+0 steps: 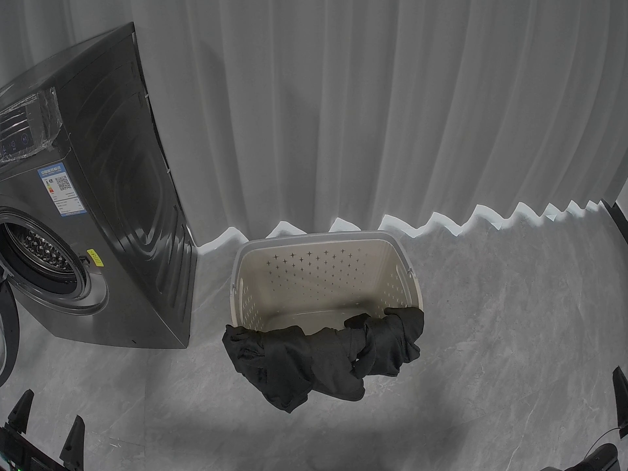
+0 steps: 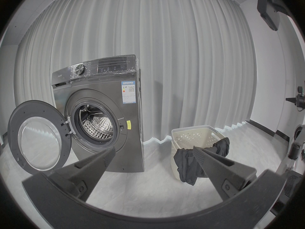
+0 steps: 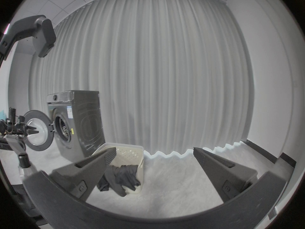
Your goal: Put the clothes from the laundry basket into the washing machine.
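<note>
Dark clothes [image 1: 314, 361] draped over the basket's [image 1: 320, 276] near rim, basket on the floor [image 1: 510, 335] just right of the washer [image 1: 118, 230], door [image 2: 38, 137] swung open, left gripper [image 2: 153, 150] and right gripper [image 3: 154, 150] both spread wide, holding nothing, curtain [image 1: 366, 99] behind.

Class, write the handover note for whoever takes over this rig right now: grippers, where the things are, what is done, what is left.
Grippers: left gripper open, right gripper open; both are raised and hold nothing.
Things: dark clothes are draped over the near rim of the basket, partly hanging outside. The basket stands on the floor, to the right of the washer and apart from it.
Done: the washer's door is open; no clothes can be seen in the drum.
Left: grasp the clothes, carry them to the washer, and put them in the drum.
</note>
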Controlling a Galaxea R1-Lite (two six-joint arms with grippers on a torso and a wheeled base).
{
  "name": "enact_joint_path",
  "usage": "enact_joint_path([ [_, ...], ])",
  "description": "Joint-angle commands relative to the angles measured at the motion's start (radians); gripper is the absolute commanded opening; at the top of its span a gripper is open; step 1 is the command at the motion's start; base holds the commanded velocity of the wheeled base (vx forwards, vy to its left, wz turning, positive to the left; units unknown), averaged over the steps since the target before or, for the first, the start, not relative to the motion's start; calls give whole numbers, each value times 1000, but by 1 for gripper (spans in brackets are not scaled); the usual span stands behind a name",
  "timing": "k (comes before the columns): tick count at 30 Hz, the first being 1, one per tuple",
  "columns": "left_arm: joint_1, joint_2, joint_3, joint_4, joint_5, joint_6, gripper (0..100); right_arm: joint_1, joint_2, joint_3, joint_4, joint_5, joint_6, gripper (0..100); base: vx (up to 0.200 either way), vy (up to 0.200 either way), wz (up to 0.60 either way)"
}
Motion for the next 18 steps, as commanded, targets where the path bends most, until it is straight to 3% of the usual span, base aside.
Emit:
enact_joint_path([
  [1, 0, -17, 16, 0, 0, 1, 100, 19, 456, -52, -57, 201, -38, 100, 0, 0, 0],
  [2, 0, -17, 16, 0, 0, 1, 100, 45, 559, -60, -100, 229, -67, 100, 0, 0, 0],
  [3, 0, -17, 16, 0, 0, 1, 100, 64, 620, -65, -128, 227, -87, 100, 0, 0, 0],
  [6, 0, -17, 16, 0, 0, 1, 100, 116, 770, -66, -211, 199, -116, 100, 0, 0, 0],
  [8, -1, -17, 16, 0, 0, -1, 100, 185, 902, -66, -292, 144, -112, 100, 0, 0, 0],
  [10, 0, -17, 16, 0, 0, -1, 100, 249, 1005, -72, -356, 106, -92, 100, 0, 0, 0],
  [13, 0, -17, 16, 0, 0, -1, 100, 289, 1088, -74, -407, 97, -63, 100, 0, 0, 0],
  [18, 0, -17, 16, 0, 0, -1, 100, 381, 1298, -123, -574, 84, 55, 100, 0, 0, 0],
])
